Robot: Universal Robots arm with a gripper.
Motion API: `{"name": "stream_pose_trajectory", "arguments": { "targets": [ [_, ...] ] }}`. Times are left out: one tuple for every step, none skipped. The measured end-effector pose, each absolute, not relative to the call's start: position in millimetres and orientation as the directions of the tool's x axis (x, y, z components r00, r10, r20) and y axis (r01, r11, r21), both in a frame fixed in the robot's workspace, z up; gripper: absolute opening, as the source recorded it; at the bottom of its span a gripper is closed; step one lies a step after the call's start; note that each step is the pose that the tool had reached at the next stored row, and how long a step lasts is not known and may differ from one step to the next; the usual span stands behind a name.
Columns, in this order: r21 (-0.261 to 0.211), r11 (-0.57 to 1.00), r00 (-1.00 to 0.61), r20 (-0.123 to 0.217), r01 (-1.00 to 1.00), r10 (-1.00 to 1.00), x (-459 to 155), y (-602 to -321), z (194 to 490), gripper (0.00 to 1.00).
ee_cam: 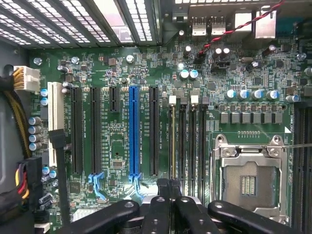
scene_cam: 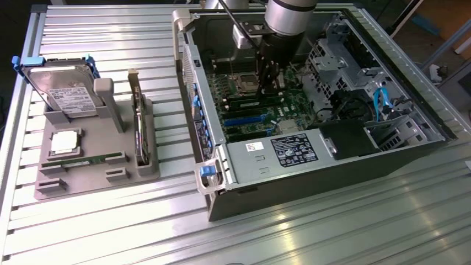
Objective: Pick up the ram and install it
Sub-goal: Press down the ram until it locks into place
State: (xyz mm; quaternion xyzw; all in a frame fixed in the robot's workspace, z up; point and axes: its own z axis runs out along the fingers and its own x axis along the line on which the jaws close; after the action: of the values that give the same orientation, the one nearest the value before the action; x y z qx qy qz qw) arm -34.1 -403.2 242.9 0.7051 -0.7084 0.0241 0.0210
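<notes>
A narrow green ram (scene_cam: 74, 161) lies on edge in the rear ram slot of the grey stand (scene_cam: 132, 178) at the exterior view's left, far from the arm. My gripper (scene_cam: 269, 87) reaches down into the open computer case (scene_cam: 316, 182) and hangs just above the motherboard's memory slots (ee_cam: 187, 141). Its black fingers (ee_cam: 157, 209) are pressed together, and I see nothing clearly held between them. In the wrist view a thin yellowish line (ee_cam: 173, 141) runs along the slot in line with my gripper (ee_cam: 170, 195). Whether that line is a stick, I cannot tell.
The stand also carries a silver hard drive (scene_cam: 66, 94) in a blue-tabbed frame, an upright expansion card (scene_cam: 138, 121) and a square processor (scene_cam: 65, 141). On the board are an empty processor socket (ee_cam: 248, 180), a blue card slot (ee_cam: 134, 131) and cables (scene_cam: 383, 102) by the drive cage.
</notes>
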Motion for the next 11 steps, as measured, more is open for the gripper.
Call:
{"name": "stream_pose_trajectory", "arguments": {
  "targets": [
    [-0.005, 0.004, -0.005, 0.064, -1.000, -0.998, -34, -403, 243, 0.11],
    [-0.005, 0.004, -0.005, 0.064, -1.000, -0.998, -34, -403, 243, 0.11],
    [-0.005, 0.004, -0.005, 0.064, -1.000, -0.998, -34, -403, 243, 0.11],
    [-0.005, 0.004, -0.005, 0.064, -1.000, -0.998, -34, -403, 243, 0.11],
    [-0.004, 0.004, -0.005, 0.064, -1.000, -0.998, -36, -403, 243, 0.11],
    [-0.004, 0.004, -0.005, 0.064, -1.000, -0.998, -38, -403, 243, 0.11],
    [-0.004, 0.004, -0.005, 0.064, -1.000, -0.998, -41, -403, 243, 0.11],
    [-0.004, 0.004, -0.005, 0.064, -1.000, -0.998, -44, -403, 243, 0.11],
    [-0.004, 0.004, -0.005, 0.064, -1.000, -0.998, -47, -403, 243, 0.11],
    [-0.004, 0.004, -0.005, 0.064, -1.000, -0.998, -50, -403, 243, 0.11],
    [-0.004, 0.004, -0.005, 0.064, -1.000, -0.998, -52, -403, 243, 0.11]
  ]
}}
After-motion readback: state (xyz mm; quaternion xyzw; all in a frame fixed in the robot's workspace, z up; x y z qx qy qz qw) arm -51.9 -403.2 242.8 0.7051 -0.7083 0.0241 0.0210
